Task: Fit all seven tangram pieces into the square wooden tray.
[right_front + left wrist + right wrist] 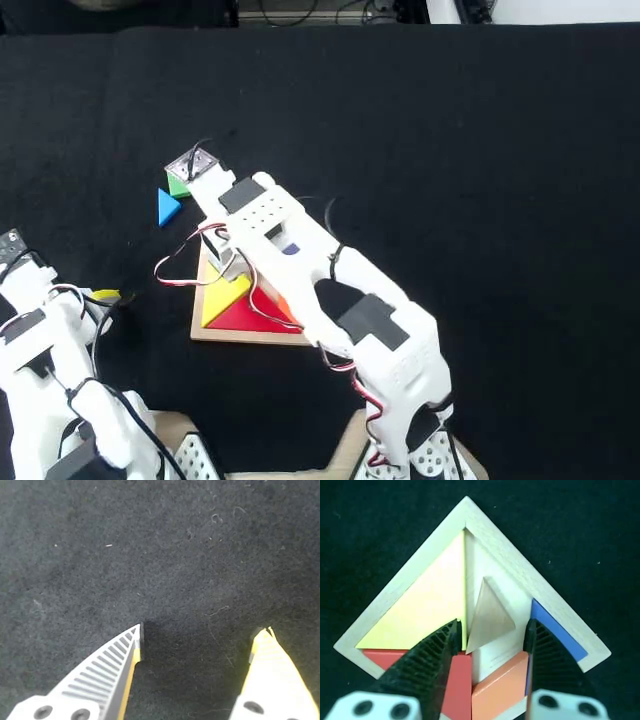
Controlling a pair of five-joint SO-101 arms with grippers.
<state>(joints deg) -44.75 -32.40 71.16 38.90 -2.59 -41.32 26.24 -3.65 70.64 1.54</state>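
- Square wooden tray [520, 575] on black cloth [450, 150]; holds yellow triangle [425, 610], red piece [457, 680], orange piece [500, 680], blue piece [555, 630].
- Pale triangle [487, 617] on the tray floor, flanked by right gripper [493, 625], fingers spread; contact unclear.
- Faint marks on bare floor, unreadable.
- Green piece [177, 184] and small blue triangle [167, 206] side by side on cloth, outside tray.
- Left gripper [202, 627]: fingers spread over cloth.

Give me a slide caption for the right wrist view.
Right gripper open over the square wooden tray, straddling a small pale triangular piece beside the large yellow triangle.
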